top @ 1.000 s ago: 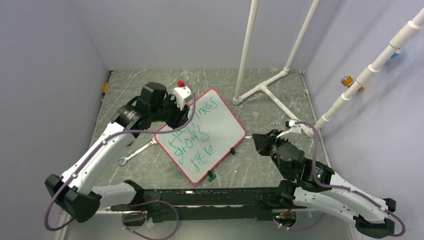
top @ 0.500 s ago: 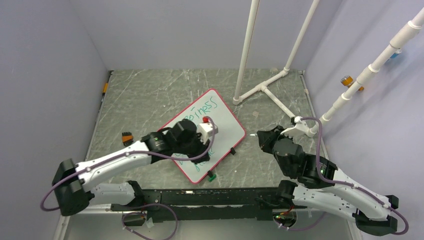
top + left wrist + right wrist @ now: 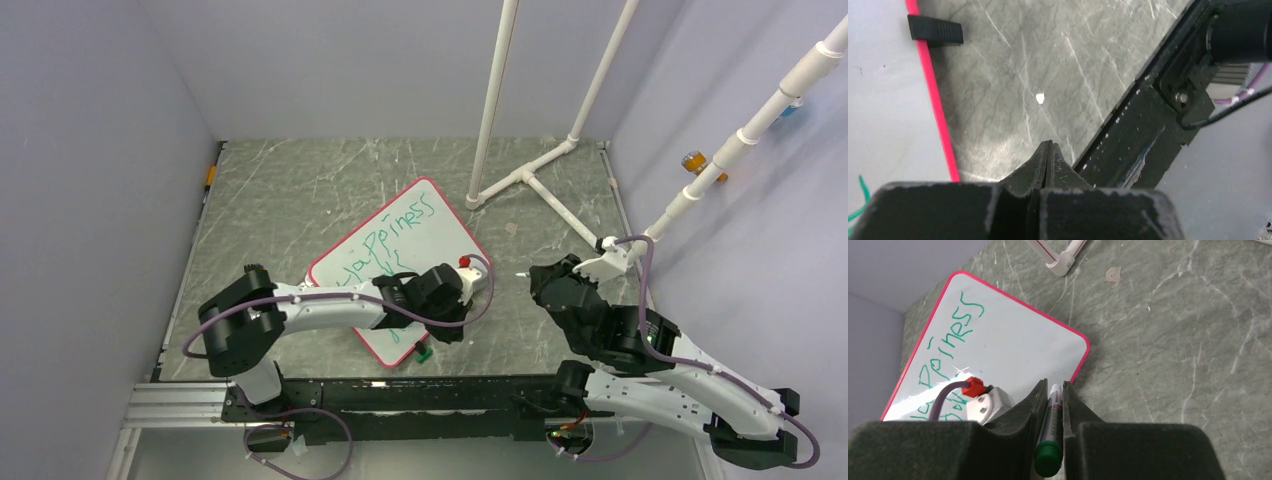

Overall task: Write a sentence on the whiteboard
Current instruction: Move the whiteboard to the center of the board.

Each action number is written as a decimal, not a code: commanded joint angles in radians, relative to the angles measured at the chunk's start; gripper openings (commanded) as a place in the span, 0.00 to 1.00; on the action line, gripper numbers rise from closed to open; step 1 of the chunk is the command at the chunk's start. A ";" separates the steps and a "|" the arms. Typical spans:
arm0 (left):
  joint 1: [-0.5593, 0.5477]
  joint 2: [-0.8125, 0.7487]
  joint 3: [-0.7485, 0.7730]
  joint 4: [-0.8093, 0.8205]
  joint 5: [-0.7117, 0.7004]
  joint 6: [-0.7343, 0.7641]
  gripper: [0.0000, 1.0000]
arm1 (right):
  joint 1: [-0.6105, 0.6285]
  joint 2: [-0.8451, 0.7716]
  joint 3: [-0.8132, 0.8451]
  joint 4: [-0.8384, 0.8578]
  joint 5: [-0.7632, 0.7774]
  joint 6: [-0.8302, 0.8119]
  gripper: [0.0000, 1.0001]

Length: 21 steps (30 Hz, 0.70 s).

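Observation:
The whiteboard (image 3: 430, 235), white with a red-pink frame, lies tilted mid-table. The green sentence (image 3: 392, 238) shows its top line; my left arm hides much of the lower lines. My left gripper (image 3: 441, 333) hangs over the board's near right edge, jaws pressed shut on nothing (image 3: 1049, 145). The board's frame (image 3: 937, 112) and a black clip foot (image 3: 935, 30) lie to its left. My right gripper (image 3: 538, 276) stays right of the board, shut on a green-capped marker (image 3: 1052, 426). The whiteboard (image 3: 1018, 340) and the sentence (image 3: 955, 325) lie ahead of it.
A small green cap (image 3: 422, 353) lies on the table by the board's near corner. A white PVC pipe frame (image 3: 530, 178) stands at the back right. The black base rail (image 3: 1143, 135) runs along the near edge. Grey walls close in both sides.
My left arm swung from the board's far left edge across it to its near right edge, and its gripper closed. My right gripper drew back a little to the right, still holding the marker.

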 commanded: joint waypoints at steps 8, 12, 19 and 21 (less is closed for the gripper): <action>-0.015 0.151 0.094 0.014 -0.162 -0.008 0.00 | 0.000 -0.037 0.017 -0.038 0.029 0.026 0.00; -0.015 0.179 0.090 0.010 -0.163 0.008 0.00 | 0.000 -0.037 0.014 -0.034 0.030 0.026 0.00; 0.021 0.177 0.063 0.003 -0.217 0.042 0.00 | -0.001 -0.050 0.005 -0.026 0.030 0.025 0.00; 0.034 0.172 0.052 0.003 -0.226 0.047 0.00 | -0.001 -0.053 0.003 -0.027 0.027 0.027 0.00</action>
